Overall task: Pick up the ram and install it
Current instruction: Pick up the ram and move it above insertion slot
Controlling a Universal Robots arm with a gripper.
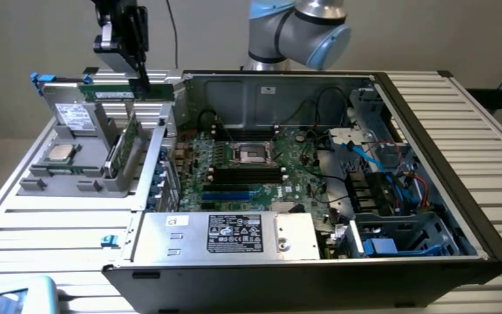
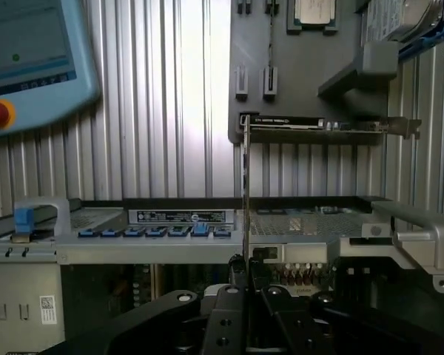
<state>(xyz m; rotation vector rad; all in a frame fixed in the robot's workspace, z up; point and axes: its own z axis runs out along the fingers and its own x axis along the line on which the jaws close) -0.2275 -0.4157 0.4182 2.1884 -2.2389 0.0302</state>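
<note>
Nearest to us in the wrist view, the gripper is clamped on the ram. We see the ram edge-on, as a thin line running straight out from between the fingers. We judge the hold itself to be the first risk. The pinch falls on a thin board, so a sideways knock could twist the stick in the jaws, and it would then meet a slot crooked.

Just beyond lies the metal wall of the computer case. We think a low pass over that edge could clip the stick's underside.

Farther off sits the grey parts tray with a card standing in it, close beneath the ram. A careless swing there could snag it.

In the exterior view, the ram hangs level under the gripper, above the tray on that view's left. It is well apart from the black slots on the motherboard inside the case.
</note>
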